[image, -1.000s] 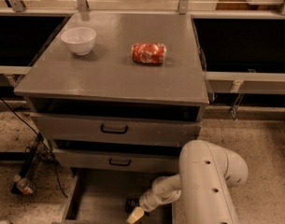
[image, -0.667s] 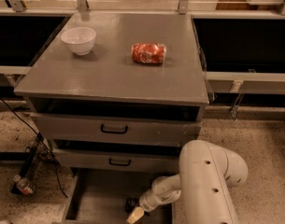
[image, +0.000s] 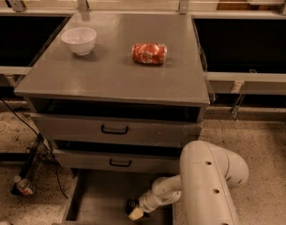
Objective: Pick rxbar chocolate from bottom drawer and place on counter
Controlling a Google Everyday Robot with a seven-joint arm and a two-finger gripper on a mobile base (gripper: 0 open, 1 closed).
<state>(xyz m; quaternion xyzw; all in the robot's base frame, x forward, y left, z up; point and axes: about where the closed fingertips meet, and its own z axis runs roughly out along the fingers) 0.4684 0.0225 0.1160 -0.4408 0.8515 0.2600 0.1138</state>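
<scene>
The bottom drawer (image: pixel 98 198) is pulled open below the two upper drawers, showing its flat grey floor. My white arm reaches down into it from the right. The gripper (image: pixel 134 212) sits low over the drawer floor near the front right. A small black shape, which looks like the rxbar chocolate (image: pixel 130 204), lies right against the gripper's tip. It is not held yet; the gripper is still closing. The grey counter (image: pixel 114 74) spreads above the drawers.
On the counter stand a white bowl (image: pixel 79 40) at the back left and a red soda can (image: pixel 149 53) near the middle. Two upper drawers with black handles (image: pixel 115 130) overhang the bottom drawer. Cables and a small bottle (image: pixel 23 186) lie on the floor at left.
</scene>
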